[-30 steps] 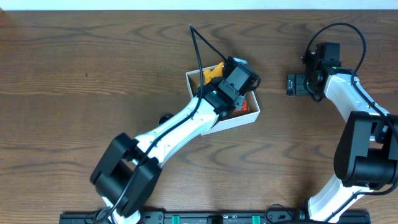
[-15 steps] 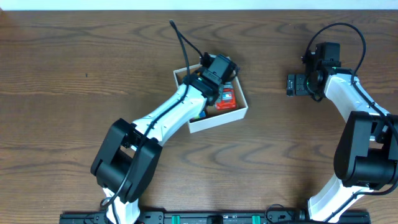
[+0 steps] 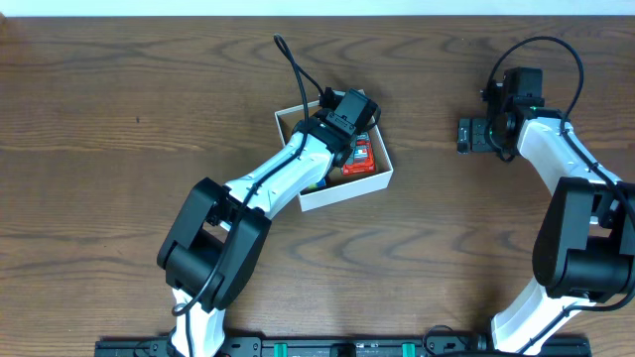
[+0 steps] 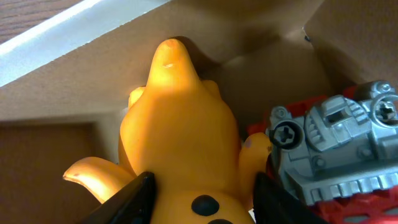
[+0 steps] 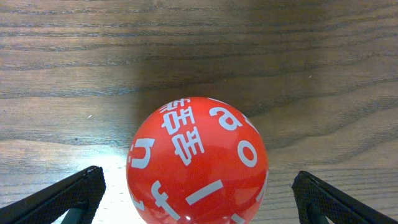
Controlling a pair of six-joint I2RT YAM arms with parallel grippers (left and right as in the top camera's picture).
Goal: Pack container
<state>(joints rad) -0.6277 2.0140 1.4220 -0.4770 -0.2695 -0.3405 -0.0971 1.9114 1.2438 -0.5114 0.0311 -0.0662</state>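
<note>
Overhead: the box (image 3: 347, 190) has slid left across the table (image 3: 119, 198) and turned a little compared with a second ago. In the last half second it barely budges, only the left arm's elbow swings. The left gripper (image 3: 342, 117) has come down into the box over the last second, so my guess is the arm dragged the box along while working a toy into it. That's not great, but the box is flat, in reach, about at table centre. A red toy (image 3: 362, 157) lies in its right half. The right gripper (image 3: 474, 134) hasn't moved at all and is parked far right, well apart from the box.

Left wrist: here's what the overhead hides under the arm. A yellow toy (image 4: 180, 124) is tucked into a brown inside corner, touching the red toy, which turns out to have a grey top. The left gripper's fingers (image 4: 144, 196) sit narrow against the yellow toy's flanks, so it looks held, not let go yet.

Right wrist: a red ball (image 5: 198, 162) with white letters sits on the bare wood, and you can't see it from above. The right gripper's jaws are spread wide on either side, clear of it. I reckon that one's next for the box.
</note>
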